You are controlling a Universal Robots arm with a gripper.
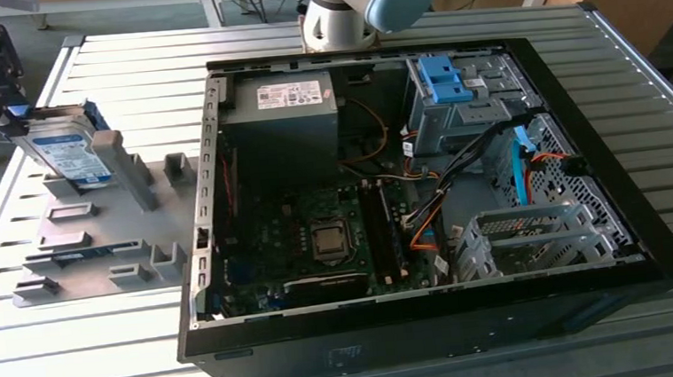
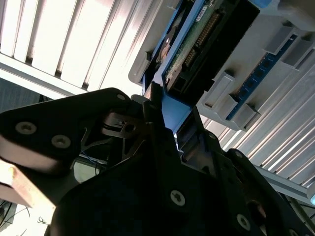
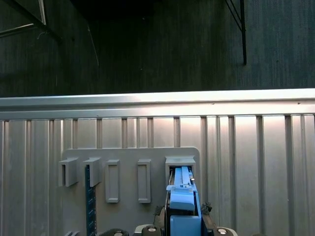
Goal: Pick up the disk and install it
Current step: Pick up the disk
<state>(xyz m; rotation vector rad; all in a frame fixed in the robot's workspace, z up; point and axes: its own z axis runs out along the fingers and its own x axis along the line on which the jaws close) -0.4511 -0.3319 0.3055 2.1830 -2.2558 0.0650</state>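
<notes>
The disk stands on edge at the exterior view's far left, over the grey fixture plate. It is silver with a white-and-blue label and blue rails. My black gripper is at its upper end. In the second wrist view the gripper is shut on the blue rail of the disk, whose green circuit-board side shows. In the first wrist view the disk's blue rail sits edge-on between the fingers, by a slot of the plate. Whether the disk still rests in its slot I cannot tell.
An open black computer case lies on the slatted metal table, right of the fixture plate. Inside it are a grey power-supply box, blue brackets on a metal bay, cables, and a drive cage.
</notes>
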